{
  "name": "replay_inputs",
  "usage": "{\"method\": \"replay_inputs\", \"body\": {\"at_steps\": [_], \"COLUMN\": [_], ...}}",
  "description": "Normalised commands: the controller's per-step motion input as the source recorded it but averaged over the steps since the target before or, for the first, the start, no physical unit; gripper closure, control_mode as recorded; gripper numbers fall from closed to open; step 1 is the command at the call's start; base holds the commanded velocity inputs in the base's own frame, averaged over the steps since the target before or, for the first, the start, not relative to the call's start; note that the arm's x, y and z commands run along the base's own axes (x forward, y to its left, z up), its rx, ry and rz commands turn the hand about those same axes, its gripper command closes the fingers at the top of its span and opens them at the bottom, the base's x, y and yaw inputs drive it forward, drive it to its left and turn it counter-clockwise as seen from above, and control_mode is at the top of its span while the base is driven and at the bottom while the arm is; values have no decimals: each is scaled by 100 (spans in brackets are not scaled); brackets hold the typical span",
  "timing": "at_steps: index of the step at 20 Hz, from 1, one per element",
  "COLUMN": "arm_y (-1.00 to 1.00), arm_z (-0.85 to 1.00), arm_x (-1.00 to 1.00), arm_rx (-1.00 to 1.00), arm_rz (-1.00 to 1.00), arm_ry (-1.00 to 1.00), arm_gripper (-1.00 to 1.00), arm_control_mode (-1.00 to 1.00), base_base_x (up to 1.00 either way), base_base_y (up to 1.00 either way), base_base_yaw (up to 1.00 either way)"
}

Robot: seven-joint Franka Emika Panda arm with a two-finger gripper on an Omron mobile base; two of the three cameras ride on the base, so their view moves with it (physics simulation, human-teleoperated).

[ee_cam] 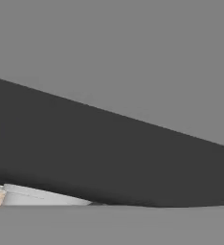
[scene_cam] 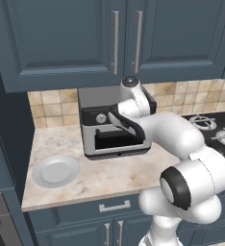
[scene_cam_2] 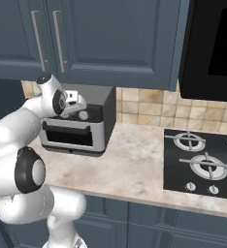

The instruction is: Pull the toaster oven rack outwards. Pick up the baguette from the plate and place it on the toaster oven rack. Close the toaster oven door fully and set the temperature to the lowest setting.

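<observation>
The oven [scene_cam: 115, 124] sat at centre frame on the desk [scene_cam: 109, 173], door [scene_cam: 117, 139] apparently shut; the plate [scene_cam: 56, 171] lay lower left, bare, so the baguette was likely inside. What remained looked like the temperature knob [scene_cam_2: 83, 116]: small, round, smooth, stiff to turn, probably best pinched across its rim. The end effector [scene_cam_2: 75, 105] was at the control strip in the left of the right view, jaws pressed together and holding nothing; whether it touched the knob I could not tell
</observation>
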Motion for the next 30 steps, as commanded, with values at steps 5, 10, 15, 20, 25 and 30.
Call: {"method": "replay_inputs", "body": {"at_steps": [5,10,15,20,25,30], "arm_y": [75,79,89,97,100,100], "arm_z": [100,94,73,65,46,29], "arm_x": [55,49,35,34,29,29], "arm_rx": [-24,-20,-14,-10,-5,-3], "arm_rz": [12,10,5,4,6,9], "arm_ry": [1,-1,-19,-26,-45,-48], "arm_gripper": [100,100,100,100,100,100], "arm_control_mode": [-100,-100,-100,-100,-100,-100], "base_base_x": [0,0,0,0,0,0], "base_base_y": [0,0,0,0,0,0], "base_base_yaw": [0,0,0,0,0,0]}}
